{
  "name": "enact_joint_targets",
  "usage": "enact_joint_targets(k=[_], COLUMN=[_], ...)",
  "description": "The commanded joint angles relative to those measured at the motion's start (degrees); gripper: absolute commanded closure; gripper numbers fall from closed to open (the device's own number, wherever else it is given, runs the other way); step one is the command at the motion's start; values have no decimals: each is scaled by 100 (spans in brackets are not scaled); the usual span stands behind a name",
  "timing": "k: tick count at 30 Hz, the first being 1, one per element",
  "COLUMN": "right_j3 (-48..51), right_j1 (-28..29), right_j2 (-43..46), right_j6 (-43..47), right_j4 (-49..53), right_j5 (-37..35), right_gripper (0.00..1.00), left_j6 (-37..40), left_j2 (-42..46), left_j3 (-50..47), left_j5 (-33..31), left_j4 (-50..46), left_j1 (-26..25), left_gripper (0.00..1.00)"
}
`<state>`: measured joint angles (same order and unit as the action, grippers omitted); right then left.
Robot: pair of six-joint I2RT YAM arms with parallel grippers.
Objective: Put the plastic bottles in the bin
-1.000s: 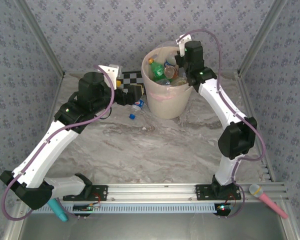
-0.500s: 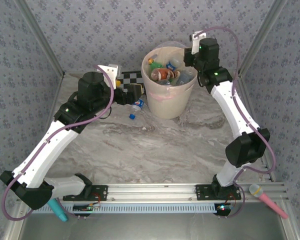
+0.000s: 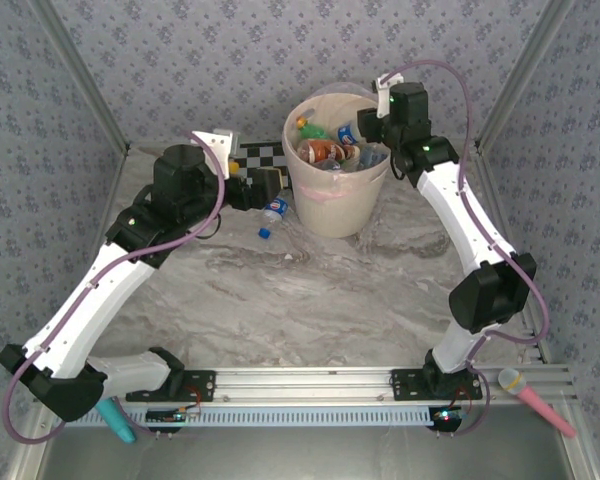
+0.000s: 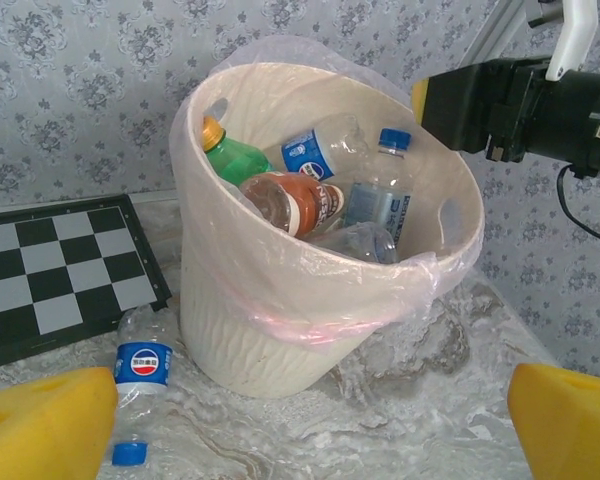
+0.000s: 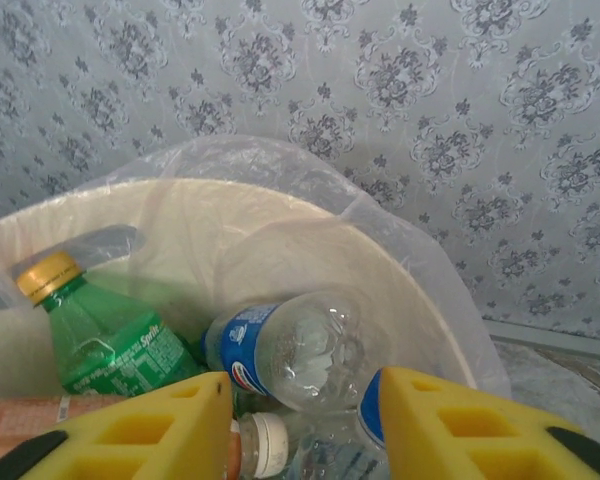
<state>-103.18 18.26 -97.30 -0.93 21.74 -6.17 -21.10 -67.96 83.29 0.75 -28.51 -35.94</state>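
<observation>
— How are the plastic bottles [image 4: 302, 205] coming along?

— Nearly all are lying heaped inside the bin [image 4: 280, 340]: one green, one brown-orange, several blue-labelled. One blue-labelled bottle [image 4: 143, 362] is lying on the table [image 4: 410, 410] just beside the bin's foot, with its blue cap [image 4: 130, 453] still on.

— And the arms?

— The right jaws are hovering over the bin's rim, partly parted, gripping nothing I can see. The left jaws are gaping wide and empty, facing that leftover bottle.

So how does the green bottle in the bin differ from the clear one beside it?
The green bottle has a yellow cap; the clear bottle a blue label. The green one sits inside the bin, and so does the clear one. Both are plastic.
</observation>
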Motion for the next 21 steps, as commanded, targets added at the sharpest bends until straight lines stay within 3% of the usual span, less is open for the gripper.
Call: enact_joint_targets(k=[1, 2, 6, 8, 10, 12, 21], right_j3=[-301, -296, -251, -240, -238, -193, 161], right_j1=[30, 53, 99, 125, 140, 164, 174], right_j2=[54, 86, 303, 389, 491, 611, 1322], right_j6=[-106, -146, -244, -308, -371, -429, -601], right_j4=[232, 245, 295, 344, 405, 436, 618], right_j5=[125, 130, 255, 266, 313, 332, 190], right_gripper=[49, 40, 37, 23, 17, 0, 0], left_j6=[-77, -114, -344, -468, -508, -532, -417], left_j2=[45, 17, -182, -305, -431, -601, -1648], left_j3=[-47, -70, -224, -382, -551, -749, -1241], left_j5=[30, 32, 77, 140, 203, 243, 575], left_j4=[26, 16, -148, -178, -164, -109, 280], left_j1=[93, 132, 424, 573, 686, 791, 1151], left_gripper=[0, 0, 0, 0, 0, 0, 8])
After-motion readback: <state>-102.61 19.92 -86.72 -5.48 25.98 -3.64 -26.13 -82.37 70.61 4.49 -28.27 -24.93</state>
